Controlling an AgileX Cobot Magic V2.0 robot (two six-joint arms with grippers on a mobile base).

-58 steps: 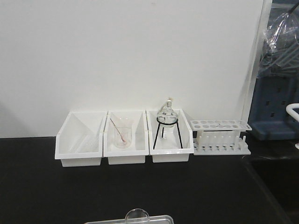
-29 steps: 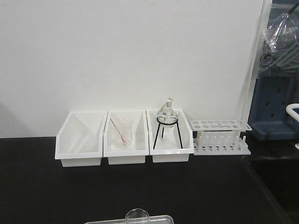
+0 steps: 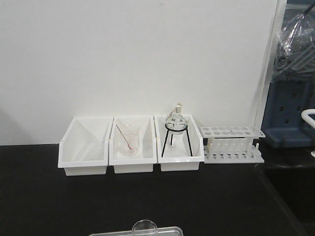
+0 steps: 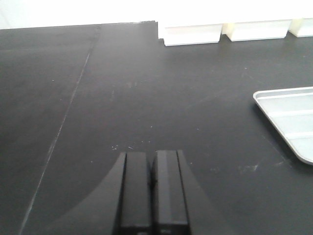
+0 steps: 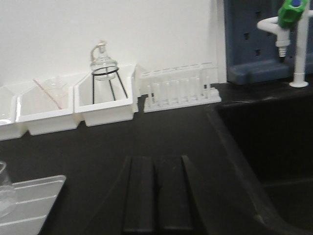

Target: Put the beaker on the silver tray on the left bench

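Note:
The beaker (image 3: 144, 226), small, clear and round-rimmed, stands on the silver tray (image 3: 170, 230) at the bottom edge of the front view, on the black left bench (image 3: 147, 196). The right wrist view catches the beaker (image 5: 4, 193) at its left edge, on the tray (image 5: 34, 196). My right gripper (image 5: 155, 164) is shut and empty over bare bench, to the right of the tray. My left gripper (image 4: 151, 161) is also shut with nothing in it. The tray's corner (image 4: 293, 117) lies to its right.
Three white bins line the wall. One holds a beaker with a pink rod (image 3: 129, 140), another a round flask on a black tripod (image 3: 176, 125). A white test tube rack (image 3: 231, 142) stands beside them. A black sink (image 5: 264, 142) and a green-topped tap (image 5: 293, 29) are at the right.

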